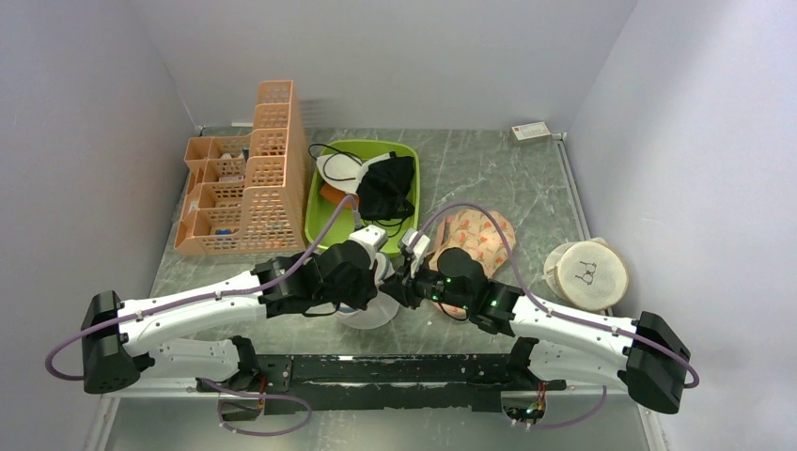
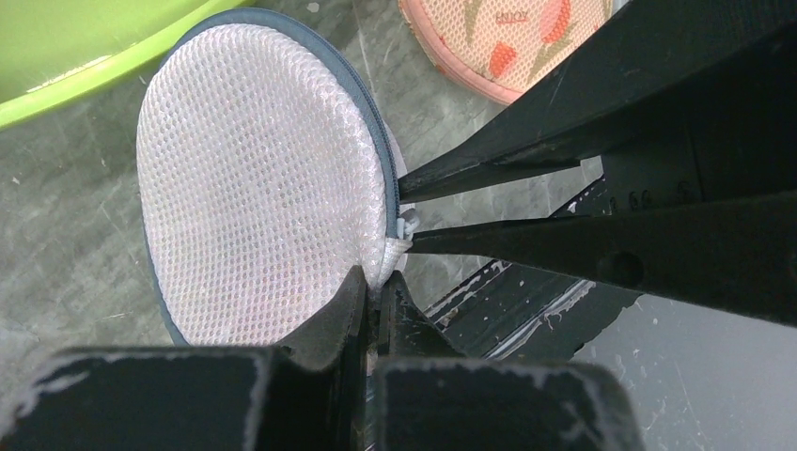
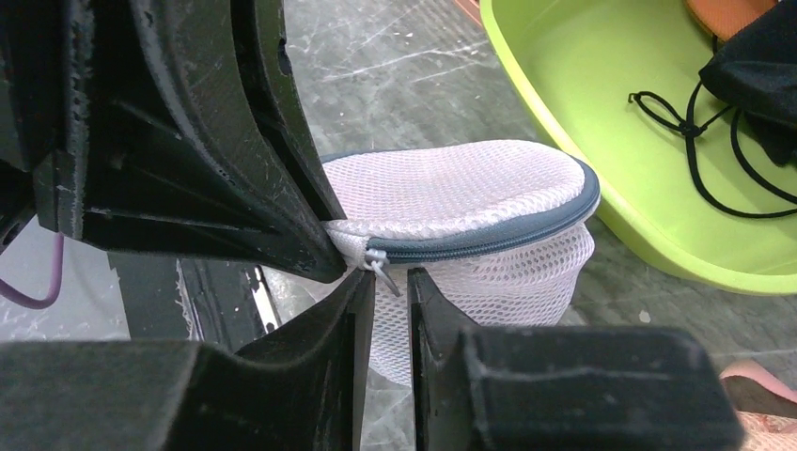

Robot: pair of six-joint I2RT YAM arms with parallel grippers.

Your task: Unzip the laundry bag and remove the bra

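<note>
Finding one: your two arms converge on the round, white see-through mesh laundry bag [image 1: 371, 312]. It hangs above the table at the near edge, between them and just in front of the lime-green plastic tub [image 1: 367, 143].

The left gripper [image 2: 378, 282] is pressed together on the bag's rim seam at the zip's end. I judge this an anchor, so the pouch cannot slide when the zip is drawn.

The right gripper [image 3: 390, 274] has its fingers narrowly parted, straddling the small metal zip pull [image 3: 382, 271] without yet nipping it. The grey zip reads shut around the rim. You should close on the pull before any draw.

The bright red bra is not visible. No red shows through the mesh, so its presence inside is presumed from the task only.

Finding two: pale grey walls [image 1: 376, 56] enclose a grey-green marbled tabletop [image 1: 489, 169]. An orange perforated plastic organiser [image 1: 254, 178], a peach floral padded item [image 1: 484, 235] and a cream round mesh pouch [image 1: 587, 274] lie apart from the work.
</note>
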